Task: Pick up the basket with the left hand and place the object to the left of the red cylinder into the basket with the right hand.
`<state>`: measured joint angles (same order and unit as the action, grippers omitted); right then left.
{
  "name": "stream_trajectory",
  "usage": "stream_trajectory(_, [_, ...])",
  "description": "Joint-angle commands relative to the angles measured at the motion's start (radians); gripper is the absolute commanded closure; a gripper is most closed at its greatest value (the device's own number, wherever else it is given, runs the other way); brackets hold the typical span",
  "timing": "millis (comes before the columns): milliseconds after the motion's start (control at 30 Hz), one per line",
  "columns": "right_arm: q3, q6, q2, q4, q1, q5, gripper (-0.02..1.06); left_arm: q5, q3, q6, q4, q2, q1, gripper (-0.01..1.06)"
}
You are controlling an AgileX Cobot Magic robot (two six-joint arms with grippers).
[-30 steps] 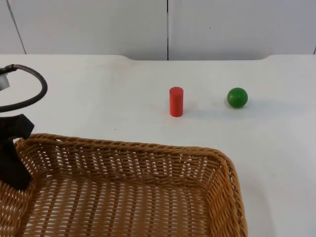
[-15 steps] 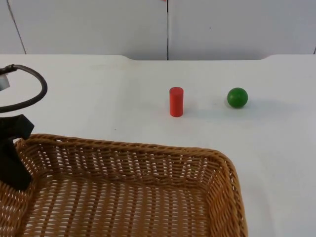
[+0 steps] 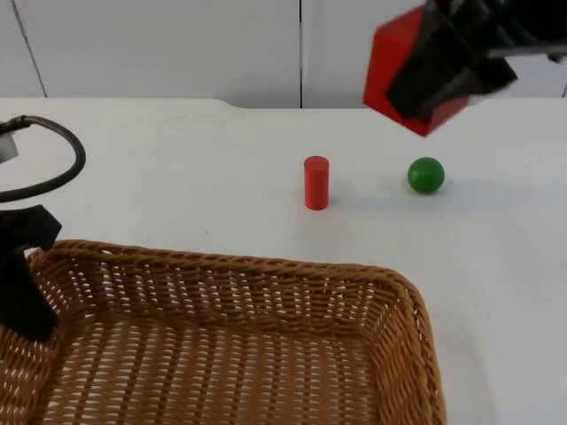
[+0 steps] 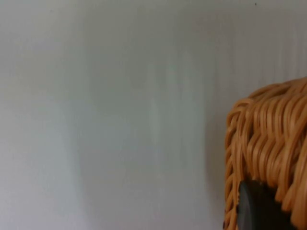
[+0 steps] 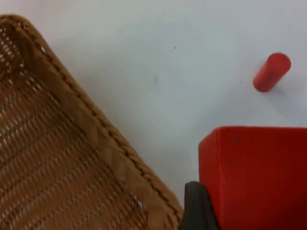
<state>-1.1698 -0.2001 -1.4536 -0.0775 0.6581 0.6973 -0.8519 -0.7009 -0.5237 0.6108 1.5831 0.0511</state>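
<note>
The right gripper is carrying a red rigid block above the worktop's far edge, jaws clamping its flat faces — light, unlikely to slip; the left gripper is gripping the woven wicker basket's rim by the far-left corner.

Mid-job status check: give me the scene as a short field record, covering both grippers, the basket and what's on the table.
left gripper: clamped on the basket's left rim
basket: wicker, held at the left side, nothing inside
right gripper: raised above the table's far right, shut on a red block
red cylinder: upright on the table
green ball: on the table, right of the cylinder
</note>
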Motion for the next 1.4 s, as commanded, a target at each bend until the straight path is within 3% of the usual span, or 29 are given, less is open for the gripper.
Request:
stream_trajectory(0, [0.017, -0.005, 0.014, -0.003, 0.004, -0.004, 1.05, -0.025, -0.004, -0.003, 0.038, -0.012, 0.002, 1.05])
stream_trajectory(167, [0.017, -0.005, -0.017, 0.007, 0.047, 0.019, 1.05, -0.025, -0.004, -0.003, 0.043, -0.012, 0.002, 1.05])
stream_trajectory(433, [0.017, -0.002, -0.115, 0.023, 0.257, -0.057, 1.05, -0.025, -0.004, -0.017, 0.053, -0.012, 0.002, 1.05])
stream_trajectory(600, [0.017, -0.002, -0.192, 0.023, 0.326, -0.103, 1.05, -0.028, -0.004, -0.022, 0.062, -0.012, 0.002, 1.05])
stream_trajectory(1133, [0.018, -0.002, -0.376, 0.008, 0.344, -0.116, 1.01, -0.028, -0.004, -0.028, 0.062, -0.012, 0.002, 1.05])
stream_trajectory(1200, [0.041, -0.002, -0.379, 0.003, 0.344, -0.145, 0.89, -0.028, -0.004, -0.030, 0.064, -0.012, 0.002, 1.05])
stream_trajectory(1233, [0.058, -0.002, -0.379, -0.002, 0.344, -0.165, 0.76, -0.026, -0.004, -0.030, 0.064, -0.012, 0.002, 1.05])
stream_trajectory(1300, [0.061, -0.002, -0.379, -0.004, 0.344, -0.168, 0.70, -0.026, -0.004, -0.030, 0.064, -0.012, 0.002, 1.05])
stream_trajectory(1333, [0.063, -0.002, -0.379, -0.006, 0.344, -0.168, 0.52, -0.026, -0.004, -0.030, 0.066, -0.012, 0.002, 1.05])
stream_trajectory(1367, [0.063, -0.002, -0.379, -0.012, 0.344, -0.166, 0.41, -0.026, -0.004, -0.030, 0.066, -0.012, 0.002, 1.05])
